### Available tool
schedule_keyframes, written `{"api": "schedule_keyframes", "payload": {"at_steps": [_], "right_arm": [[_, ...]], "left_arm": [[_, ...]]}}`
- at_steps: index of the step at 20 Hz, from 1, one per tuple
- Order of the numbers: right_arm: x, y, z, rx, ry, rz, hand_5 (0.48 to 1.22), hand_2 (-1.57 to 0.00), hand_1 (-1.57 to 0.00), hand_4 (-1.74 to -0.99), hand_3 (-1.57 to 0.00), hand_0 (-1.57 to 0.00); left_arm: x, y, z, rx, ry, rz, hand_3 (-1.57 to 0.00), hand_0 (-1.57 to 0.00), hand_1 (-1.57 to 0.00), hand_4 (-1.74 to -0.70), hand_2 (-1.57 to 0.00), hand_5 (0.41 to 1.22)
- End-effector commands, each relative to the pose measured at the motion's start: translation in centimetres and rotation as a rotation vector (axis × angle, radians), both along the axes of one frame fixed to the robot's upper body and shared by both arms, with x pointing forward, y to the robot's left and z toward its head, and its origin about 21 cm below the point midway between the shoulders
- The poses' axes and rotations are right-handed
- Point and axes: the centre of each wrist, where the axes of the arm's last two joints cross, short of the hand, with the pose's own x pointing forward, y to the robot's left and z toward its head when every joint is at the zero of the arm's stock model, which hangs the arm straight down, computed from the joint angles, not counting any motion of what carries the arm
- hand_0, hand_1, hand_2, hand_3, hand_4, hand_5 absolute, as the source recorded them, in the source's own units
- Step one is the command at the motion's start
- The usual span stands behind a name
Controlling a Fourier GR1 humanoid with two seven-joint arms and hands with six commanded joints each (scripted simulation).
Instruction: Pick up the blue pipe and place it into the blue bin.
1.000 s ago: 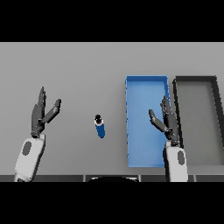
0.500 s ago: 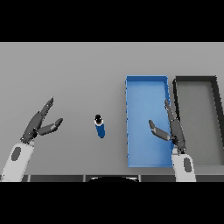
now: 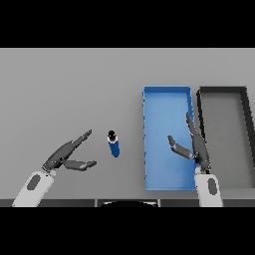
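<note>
Grey table (image 3: 69, 84), plain surface. Items resting directly on it: one blue pipe (image 3: 114, 145) with a dark end, standing just beyond the fingertips of the left hand (image 3: 67, 157), apart from them; one blue bin (image 3: 149, 144), long and rectangular, lying beneath the right hand (image 3: 196, 147), with its near wall by that wrist; one dark grey bin (image 3: 248, 139), same shape, just beside the blue bin on the outer side of the right hand.
</note>
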Motion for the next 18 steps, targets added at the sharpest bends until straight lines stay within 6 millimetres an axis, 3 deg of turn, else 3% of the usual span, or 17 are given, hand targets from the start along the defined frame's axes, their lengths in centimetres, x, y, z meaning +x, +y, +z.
{"api": "schedule_keyframes", "payload": {"at_steps": [1,9,18], "right_arm": [[-0.2,0.2,0.0,0.004,-0.008,0.001,0.617,0.00,0.00,-1.195,0.00,0.00],[-0.1,-0.1,-0.3,0.001,0.015,-0.020,0.620,0.00,0.00,-1.201,0.00,0.00],[-0.6,-0.5,0.1,0.012,-0.009,-0.010,0.645,0.00,0.00,-1.214,0.00,0.00]], "left_arm": [[-0.1,-0.5,-0.4,0.002,0.001,-0.014,0.00,0.00,0.00,-1.14,0.00,0.455],[1.5,-6.5,-2.8,-0.069,0.001,-0.054,0.00,0.00,0.00,-1.15,0.00,0.460],[3.2,-10.0,-4.5,-0.052,-0.012,-0.068,0.00,0.00,0.00,-1.06,0.00,0.420]]}}
